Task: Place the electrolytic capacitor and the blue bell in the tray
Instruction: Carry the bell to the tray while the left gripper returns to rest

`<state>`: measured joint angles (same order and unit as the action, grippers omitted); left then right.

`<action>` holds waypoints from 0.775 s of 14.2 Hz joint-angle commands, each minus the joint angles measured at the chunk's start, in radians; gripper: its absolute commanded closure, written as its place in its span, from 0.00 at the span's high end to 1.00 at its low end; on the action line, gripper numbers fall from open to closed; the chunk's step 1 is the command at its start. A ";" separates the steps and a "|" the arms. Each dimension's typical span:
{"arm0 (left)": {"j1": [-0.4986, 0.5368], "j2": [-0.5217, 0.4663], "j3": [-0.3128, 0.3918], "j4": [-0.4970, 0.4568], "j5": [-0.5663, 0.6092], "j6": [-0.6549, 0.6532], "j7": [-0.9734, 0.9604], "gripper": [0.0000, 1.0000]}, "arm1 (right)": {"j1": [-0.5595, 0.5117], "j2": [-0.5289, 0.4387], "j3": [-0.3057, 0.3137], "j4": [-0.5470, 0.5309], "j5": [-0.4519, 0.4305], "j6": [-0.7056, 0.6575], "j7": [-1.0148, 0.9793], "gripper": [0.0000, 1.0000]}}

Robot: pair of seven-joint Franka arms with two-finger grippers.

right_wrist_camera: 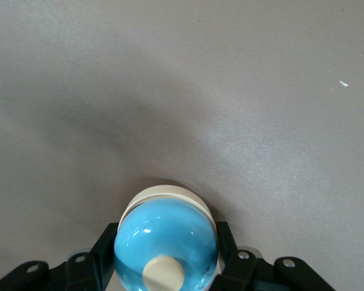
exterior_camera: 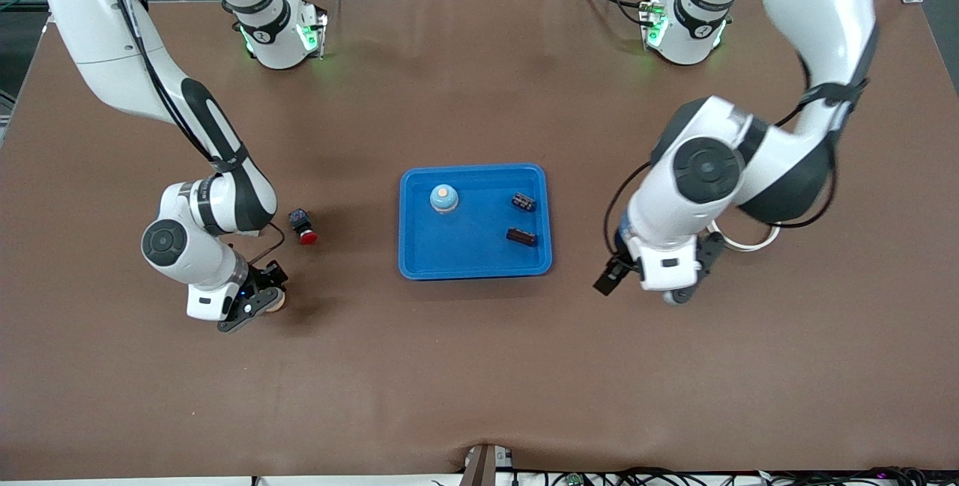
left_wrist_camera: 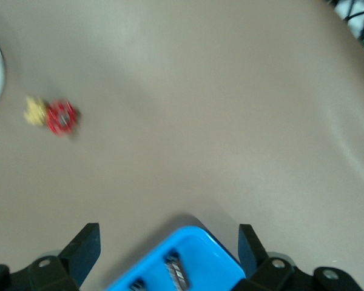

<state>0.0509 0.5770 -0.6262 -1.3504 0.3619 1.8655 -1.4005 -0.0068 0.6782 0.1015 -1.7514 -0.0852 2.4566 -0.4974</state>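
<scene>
Taking twelve o'clock as the robots' bases, a smooth matte brown tabletop fills the scene, with cables along its six o'clock edge. At its middle lies the tray, glossy bright blue plastic with rounded corners and a shallow rim.

In the tray, a small dark striped electrolytic capacitor lies at two o'clock. A dark brown block lies at four, and a domed pale blue bell in the tray stands at ten.

At nine o'clock from the tray stands a red-capped button.

The right gripper is low at eight o'clock, its fingers closed against a shiny blue bell with a cream base and knob.

The left gripper hangs at four o'clock, fingers wide apart.
</scene>
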 commanded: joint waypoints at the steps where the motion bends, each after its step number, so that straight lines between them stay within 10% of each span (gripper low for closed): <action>1: 0.061 -0.078 0.002 -0.027 -0.008 -0.058 0.162 1.00 | 0.019 -0.026 0.014 0.073 -0.008 -0.149 0.077 0.48; 11: 0.216 -0.224 -0.003 -0.027 -0.046 -0.140 0.530 1.00 | 0.257 -0.104 0.015 0.128 0.027 -0.307 0.678 0.48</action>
<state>0.2403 0.4062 -0.6250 -1.3508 0.3517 1.7487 -0.9313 0.2063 0.5920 0.1237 -1.6227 -0.0757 2.1662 0.0614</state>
